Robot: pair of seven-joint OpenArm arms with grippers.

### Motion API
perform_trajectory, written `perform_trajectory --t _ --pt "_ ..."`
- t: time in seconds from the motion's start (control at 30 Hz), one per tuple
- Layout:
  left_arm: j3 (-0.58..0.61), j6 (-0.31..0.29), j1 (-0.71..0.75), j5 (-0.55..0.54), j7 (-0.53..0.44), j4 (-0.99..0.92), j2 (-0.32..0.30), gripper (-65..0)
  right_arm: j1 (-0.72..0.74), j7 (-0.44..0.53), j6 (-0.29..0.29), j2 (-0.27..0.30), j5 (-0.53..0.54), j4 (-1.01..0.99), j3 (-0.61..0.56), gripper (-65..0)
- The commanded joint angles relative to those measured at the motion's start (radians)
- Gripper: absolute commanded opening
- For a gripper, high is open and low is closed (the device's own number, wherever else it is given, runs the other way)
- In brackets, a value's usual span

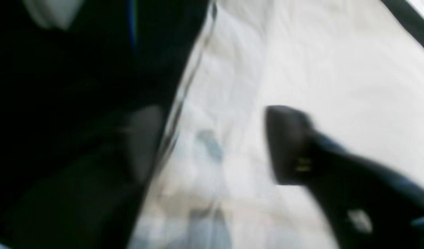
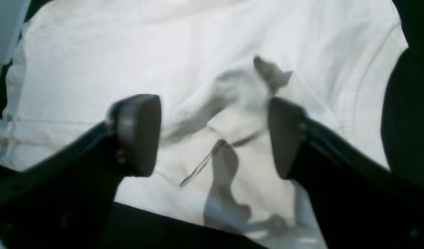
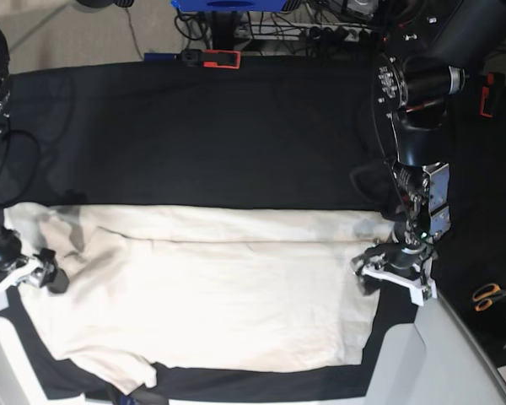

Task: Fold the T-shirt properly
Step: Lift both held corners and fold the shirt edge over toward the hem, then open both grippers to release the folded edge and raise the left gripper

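Right end effector (image 2: 213, 135) gapes over the T-shirt (image 2: 205, 41).

Blurred: 1 dark finger (image 1: 289, 145) hanging over the cream T-shirt (image 1: 336, 69), black table cover (image 1: 77, 121) alongside.

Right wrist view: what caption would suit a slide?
Open fingers of the right gripper hover over the wrinkled cream T-shirt.

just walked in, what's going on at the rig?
Two arms are working on folding a cream T-shirt spread across the black table. One long edge looks folded over. The right claw stands open over a bunched-up bit of fabric, gripping nothing. The left claw sits at the shirt's opposite end; its view is too blurred to judge.
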Motion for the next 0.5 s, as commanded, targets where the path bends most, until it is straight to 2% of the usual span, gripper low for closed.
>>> perform_trajectory --t 0.0,0.07,0.2,0.4,0.47 --pt "-0.002 -0.009 -0.044 -0.01 -0.043 0.008 -0.006 -5.6 0.03 0.025 0.009 0.014 0.023 0.03 0.005 -17.9" --pt "0.0 -0.009 -0.05 -0.01 -0.055 0.007 -0.006 -0.3 0.03 0.025 0.009 0.012 0.023 0.069 0.018 -18.3" --pt "-0.006 -0.009 -0.041 -0.012 -0.052 0.068 -0.005 0.0 0.021 0.016 0.009 0.008 0.024 0.138 0.164 -18.6" --pt "0.0 -0.009 0.151 -0.012 0.013 0.389 -0.008 0.0 -0.106 -0.186 0.009 0.003 0.024 0.305 0.408 -24.8" --pt "0.005 -0.01 0.239 -0.012 0.016 0.494 -0.008 0.0 -0.157 -0.238 0.009 -0.035 0.024 0.365 0.476 -25.1"
